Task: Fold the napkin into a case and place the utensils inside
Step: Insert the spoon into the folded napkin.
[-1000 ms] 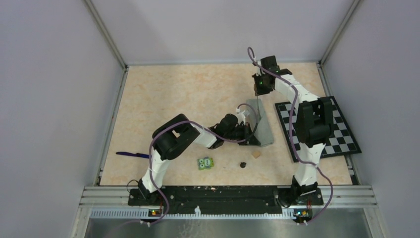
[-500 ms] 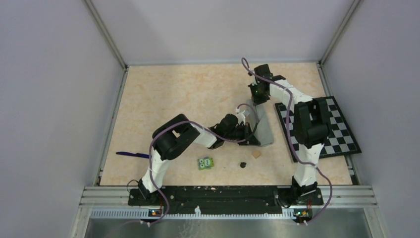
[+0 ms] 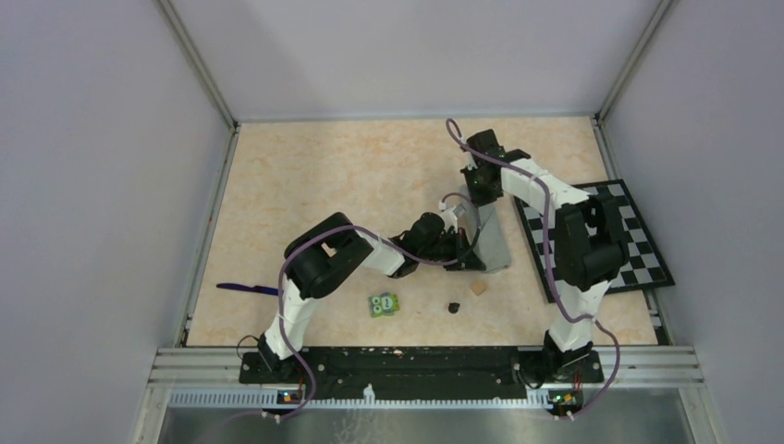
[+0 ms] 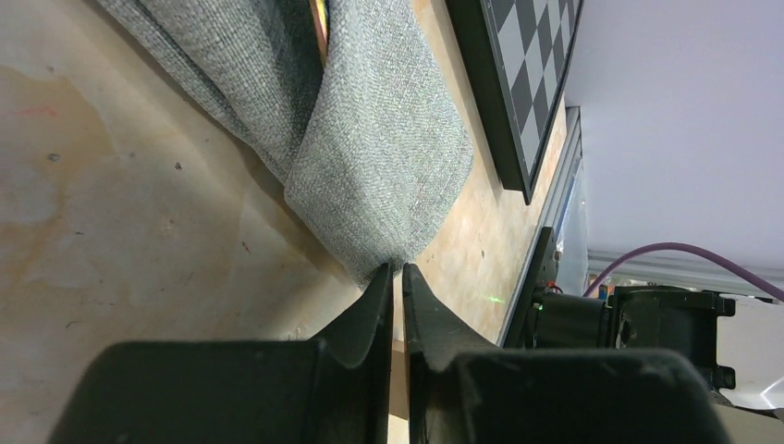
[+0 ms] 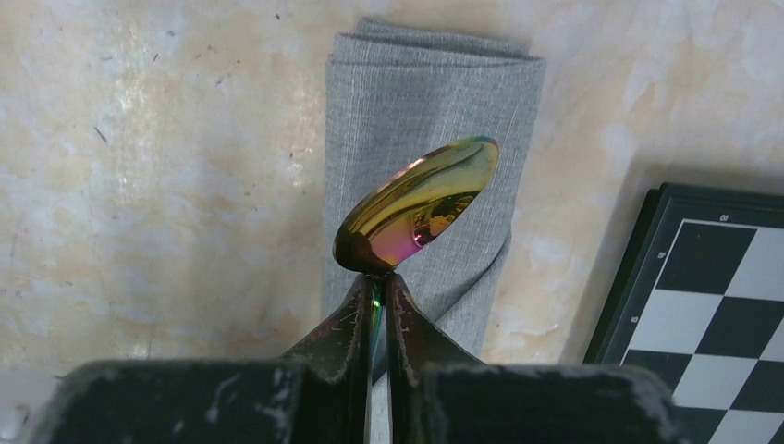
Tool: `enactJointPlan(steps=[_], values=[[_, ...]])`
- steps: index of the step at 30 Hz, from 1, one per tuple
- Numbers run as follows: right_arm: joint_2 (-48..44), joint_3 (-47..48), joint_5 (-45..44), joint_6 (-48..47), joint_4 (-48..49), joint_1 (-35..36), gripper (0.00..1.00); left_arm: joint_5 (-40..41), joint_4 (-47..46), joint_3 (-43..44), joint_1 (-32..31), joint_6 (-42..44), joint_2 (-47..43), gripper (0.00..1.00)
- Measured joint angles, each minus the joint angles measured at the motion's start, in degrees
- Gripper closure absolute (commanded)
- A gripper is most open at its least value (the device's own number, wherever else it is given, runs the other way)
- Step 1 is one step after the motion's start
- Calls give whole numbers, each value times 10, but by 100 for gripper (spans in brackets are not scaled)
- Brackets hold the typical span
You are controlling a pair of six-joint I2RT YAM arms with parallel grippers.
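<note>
One desk (image 3: 324,185): pale marbled top, carrying everything listed here.
Checkerboard mat (image 3: 647,250): black and white, at the desk's right side, just right of the napkin.
Napkin (image 3: 496,245): grey cloth folded into a long narrow strip at mid-desk, running near to far.
Left claw (image 4: 395,270): low at the napkin's near end, fingers almost together, pinching a corner of the cloth.
Right claw (image 5: 374,282): at the napkin's far end, pressed tight on the gold spoon's handle.
Gold spoon (image 5: 421,203): shiny bowl over the grey cloth; whether it touches cannot be told.
Blue utensil (image 3: 248,289): slim and dark, near the left edge, well apart from the napkin.
Owl block (image 3: 384,304): green, toward the front.
Tan cube (image 3: 478,288): just in front of the napkin.
Black bit (image 3: 453,307): small, between the owl block and the tan cube.
</note>
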State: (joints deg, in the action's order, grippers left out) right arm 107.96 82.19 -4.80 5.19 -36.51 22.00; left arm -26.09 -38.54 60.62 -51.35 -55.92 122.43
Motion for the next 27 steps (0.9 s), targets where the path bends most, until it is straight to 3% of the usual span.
enactJointPlan(steps=[18, 22, 27], values=[[-21, -61, -4, 21, 5, 19, 100, 1, 0, -2, 2, -6, 0, 87], [-21, -61, -4, 24, 6, 19, 86, 2, -1, -3, 2, -5, 0, 79], [-19, -61, -1, 30, 9, 19, 71, 18, 2, -29, 2, 5, -15, 58]])
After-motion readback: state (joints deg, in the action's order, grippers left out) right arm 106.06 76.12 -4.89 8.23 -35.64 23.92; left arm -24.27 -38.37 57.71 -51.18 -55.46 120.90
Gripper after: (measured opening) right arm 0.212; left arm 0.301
